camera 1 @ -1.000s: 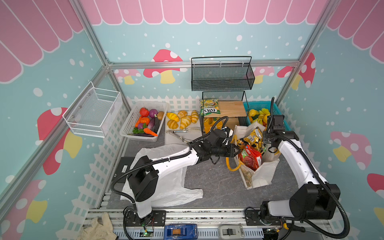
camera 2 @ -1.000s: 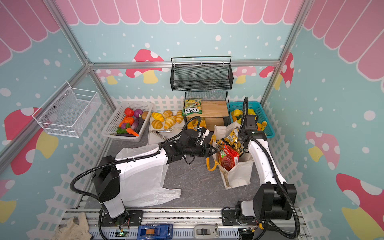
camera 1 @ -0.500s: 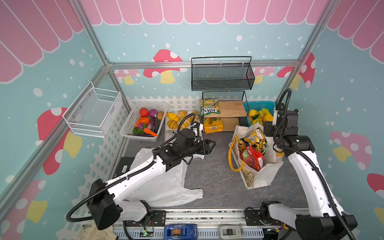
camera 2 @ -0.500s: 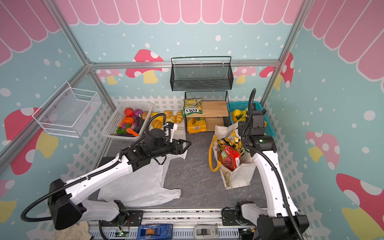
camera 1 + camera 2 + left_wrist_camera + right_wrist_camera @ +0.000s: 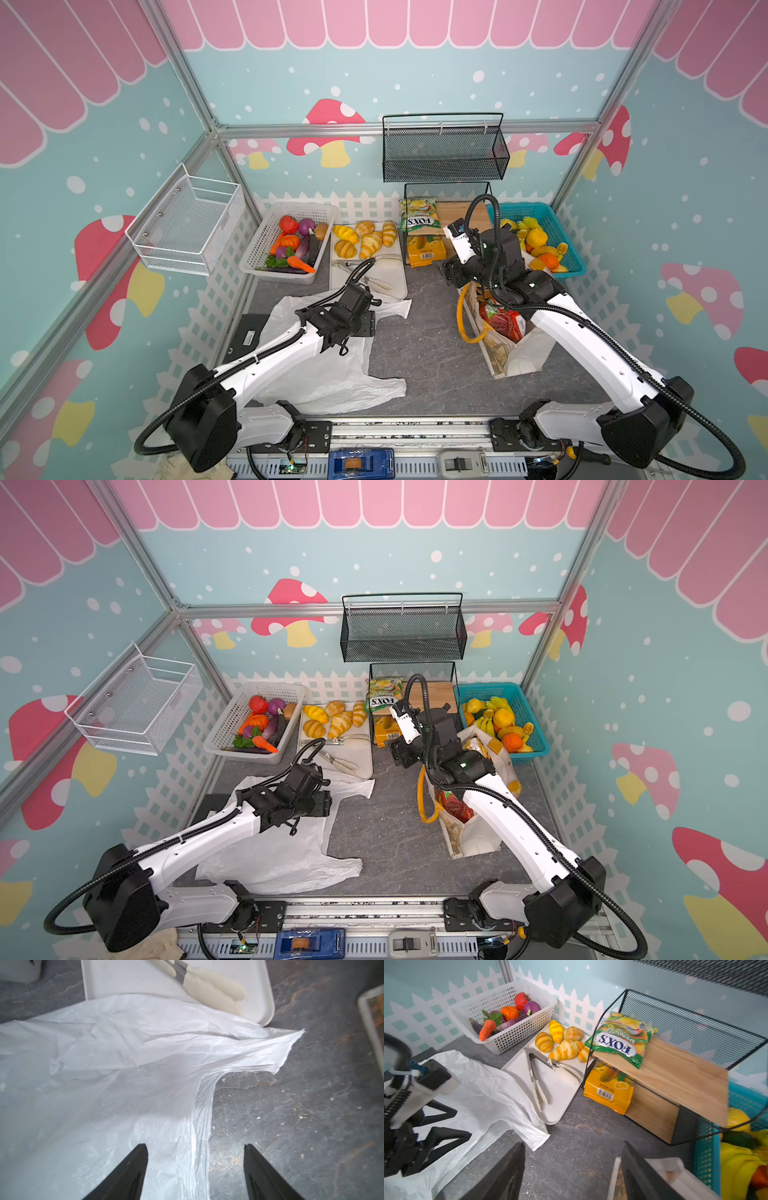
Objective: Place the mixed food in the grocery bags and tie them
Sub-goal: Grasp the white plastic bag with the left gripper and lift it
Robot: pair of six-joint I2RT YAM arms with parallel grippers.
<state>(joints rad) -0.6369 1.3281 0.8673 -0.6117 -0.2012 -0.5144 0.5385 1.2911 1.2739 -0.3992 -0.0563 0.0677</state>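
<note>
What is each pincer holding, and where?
Nothing: left pincer is open over the white plastic bag; right pincer is open beside the tote bag.

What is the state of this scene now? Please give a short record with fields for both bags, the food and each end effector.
white plastic bag: lies spread on the table, handles untied
tote: open, red snack packet inside
toy vegetables: in the white basket
left end effector: open, over the white plastic bag
right end effector: open, holding nothing, near the tote's rim
</note>
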